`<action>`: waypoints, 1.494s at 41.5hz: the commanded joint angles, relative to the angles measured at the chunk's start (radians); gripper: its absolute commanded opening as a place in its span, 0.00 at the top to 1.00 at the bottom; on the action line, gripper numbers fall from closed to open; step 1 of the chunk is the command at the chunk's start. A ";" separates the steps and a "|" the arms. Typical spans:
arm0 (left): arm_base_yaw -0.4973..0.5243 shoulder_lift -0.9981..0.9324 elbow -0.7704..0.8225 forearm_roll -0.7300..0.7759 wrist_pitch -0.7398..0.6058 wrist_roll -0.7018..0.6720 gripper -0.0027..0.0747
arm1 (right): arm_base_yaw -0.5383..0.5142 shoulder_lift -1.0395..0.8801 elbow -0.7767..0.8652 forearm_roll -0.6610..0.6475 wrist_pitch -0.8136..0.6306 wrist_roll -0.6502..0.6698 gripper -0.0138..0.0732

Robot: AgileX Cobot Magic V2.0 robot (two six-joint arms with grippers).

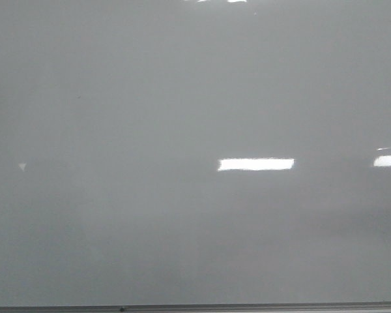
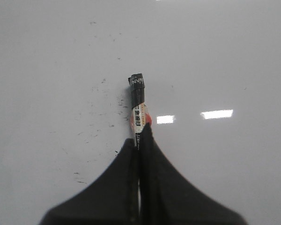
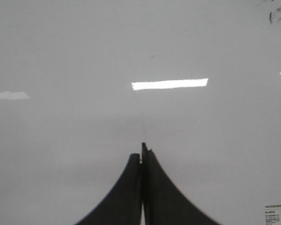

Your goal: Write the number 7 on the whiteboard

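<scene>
The whiteboard (image 1: pixel 117 98) is a glossy pale grey sheet filling the front view, with a thin grey frame edge (image 1: pixel 247 306) along its near side. Small black specks (image 2: pixel 100 101) are scattered on its surface in the left wrist view, and a small printed label (image 3: pixel 277 212) sits on it in the right wrist view.

Only the fingers are seen of each arm. The left gripper (image 2: pixel 139 133) is shown as two matte black fingers (image 2: pixel 117 187), broad at the base and curved inward to narrow tips. The right gripper (image 3: pixel 141 152) has the same black, flared fingers (image 3: pixel 166 197).
</scene>
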 commanded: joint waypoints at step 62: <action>0.004 -0.002 -0.036 -0.038 -0.263 -0.015 0.99 | -0.008 -0.005 -0.051 -0.004 -0.128 -0.004 0.92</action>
